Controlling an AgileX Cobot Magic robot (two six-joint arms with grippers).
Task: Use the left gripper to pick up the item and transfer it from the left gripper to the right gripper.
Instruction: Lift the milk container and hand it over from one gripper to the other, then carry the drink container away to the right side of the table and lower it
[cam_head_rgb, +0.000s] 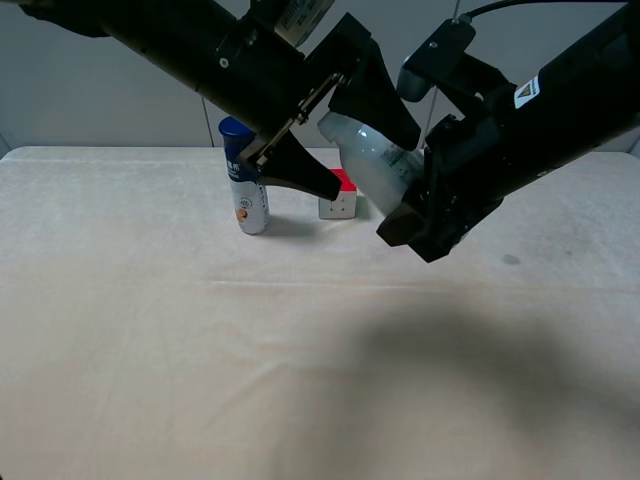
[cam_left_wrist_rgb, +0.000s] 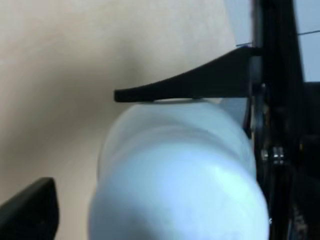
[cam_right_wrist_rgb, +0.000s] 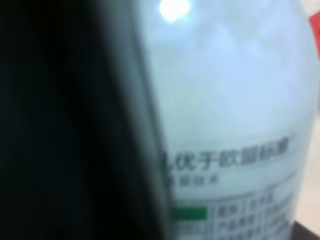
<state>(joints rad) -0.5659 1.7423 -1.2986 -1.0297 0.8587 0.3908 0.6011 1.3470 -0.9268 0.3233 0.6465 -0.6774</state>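
right gripper (cam_head_rgb: 410, 215) clamped on lower end of the item (cam_head_rgb: 355, 140), tilted mid-air over the table (cam_head_rgb: 150, 350), left gripper (cam_head_rgb: 368, 165) jaws spread wide around its upper end; looks light, stiff, slick plastic, so grip the straight labelled body; can (cam_head_rgb: 245, 195), cube (cam_head_rgb: 340, 200) behind.

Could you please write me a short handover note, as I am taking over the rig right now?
Left gripper: open, fingers on either side of the bottle's upper end.
Right gripper: shut on the bottle's lower end.
Bottle: tilted in the air above the table, between the two grippers.
Done: bottle lifted by the left, gripped by the right, left jaws released.
Left: draw the left gripper clear of the bottle, probably back along its own line, to avoid knocking it.
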